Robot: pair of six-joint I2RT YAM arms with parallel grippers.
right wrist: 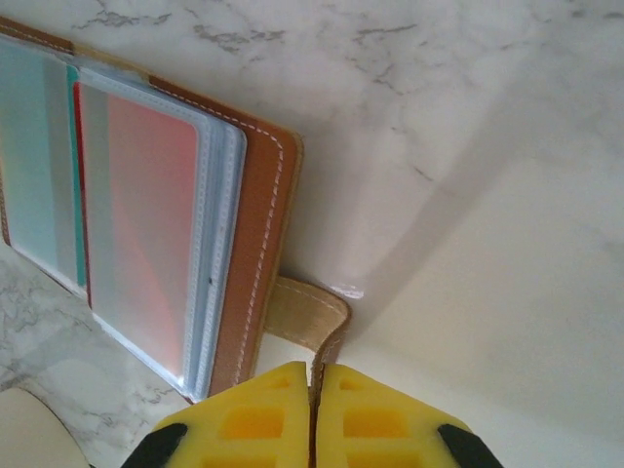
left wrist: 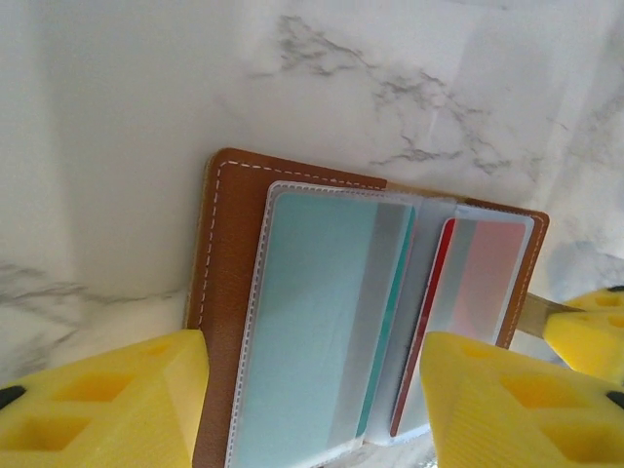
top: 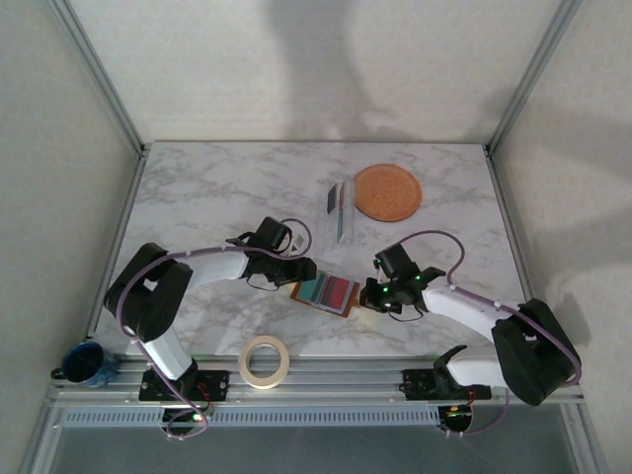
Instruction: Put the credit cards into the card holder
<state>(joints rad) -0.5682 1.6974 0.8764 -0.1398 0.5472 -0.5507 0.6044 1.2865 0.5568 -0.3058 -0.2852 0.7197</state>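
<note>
1. We see the card holder (top: 326, 293) lying open and flat on the marble table (top: 217, 197), near the front edge between the two arms. Its brown leather cover faces down and its clear pockets face up.
2. In those pockets we make out a teal card (left wrist: 312, 322) on one leaf and a red card (left wrist: 478, 283) on the other, each flat behind clear plastic (whether either is pushed fully home, we cannot tell).
3. The right gripper (right wrist: 312, 414) is fully closed, its yellow pads pinching the little strap tab (right wrist: 304, 317) that sticks out from the holder's edge, so it has the holder by that tab.
4. The left gripper (left wrist: 307, 409) hangs over the holder with its jaws spread wide, one finger toward each outer side. Nothing is pinched between them.
5. We judge the holder light and floppy: soft leather hinged at a spine, apt to slide on polished marble or fold shut if nudged. The tab is a fair anchor but thin — a pull could drag the whole holder.
6. The cards look thin, stiff and slick. We would take one by a short edge, not the flat face, and feed it in line with the pocket mouth.
7. Farther back, well apart, sit an orange plate (top: 387, 192) and a clear sleeve (top: 342, 209) just beside it.
</note>
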